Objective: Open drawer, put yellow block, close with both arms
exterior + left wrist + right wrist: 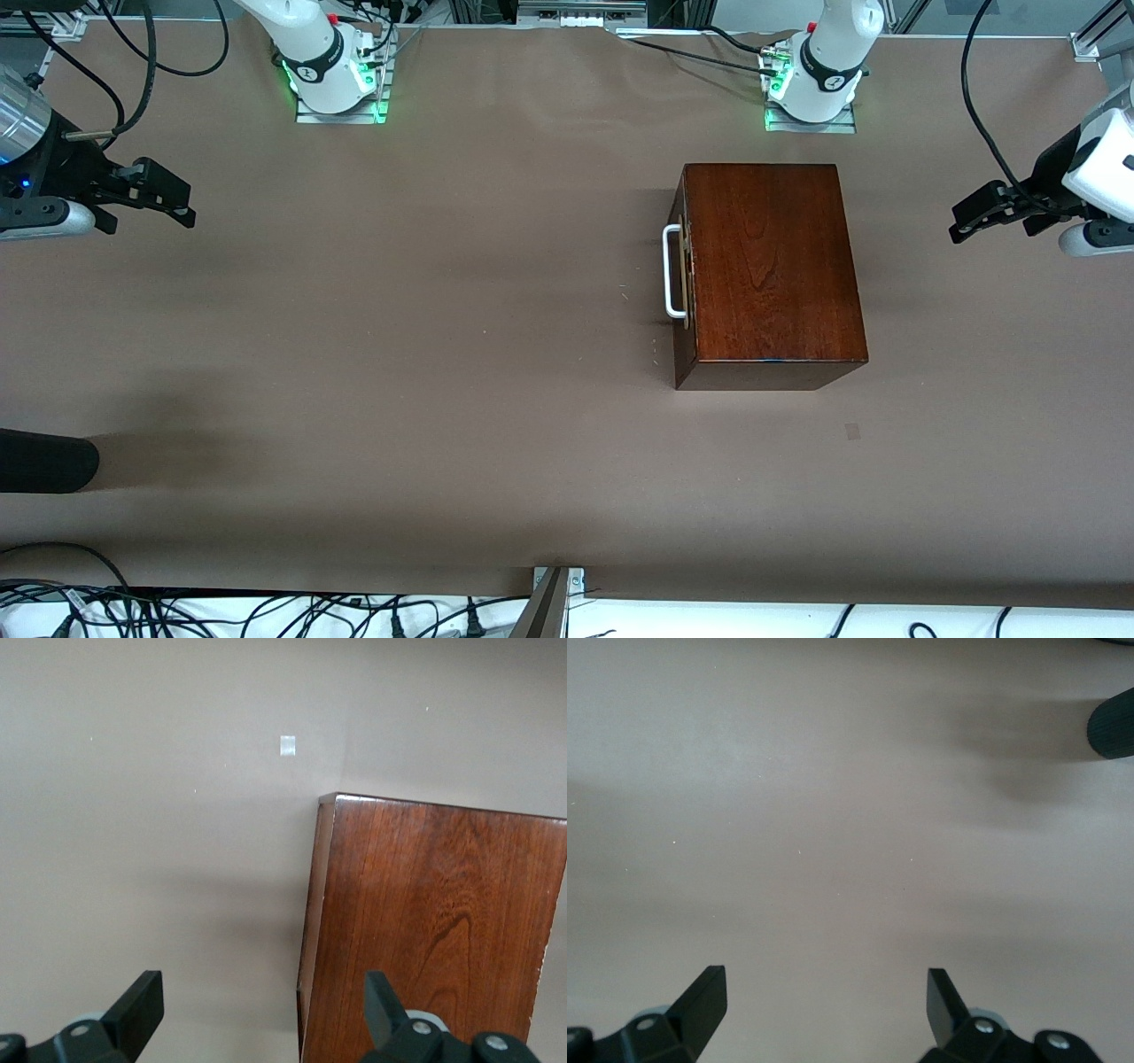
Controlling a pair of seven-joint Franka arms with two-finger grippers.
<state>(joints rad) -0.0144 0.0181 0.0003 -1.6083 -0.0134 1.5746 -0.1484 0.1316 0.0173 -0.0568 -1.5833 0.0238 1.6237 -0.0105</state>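
Dark rounded object [44, 461] cut off at the front view's 9 o'clock edge; identity undeterminable. Drawer [684, 275] interior hidden.

Left black two-finger gripper [961, 221]: raised, fingers spread apart.
Right black two-finger gripper [182, 206]: raised, fingers spread apart.

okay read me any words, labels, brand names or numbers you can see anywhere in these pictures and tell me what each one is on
There is no text that can be read in any view.
Round black marks on the bands near the arms' bases: too small to read.
The wooden box and its white handle: no lettering.
The pale square patch on the table: blank.
Left gripper and right gripper, both waiting open above the table ends: no markings visible.
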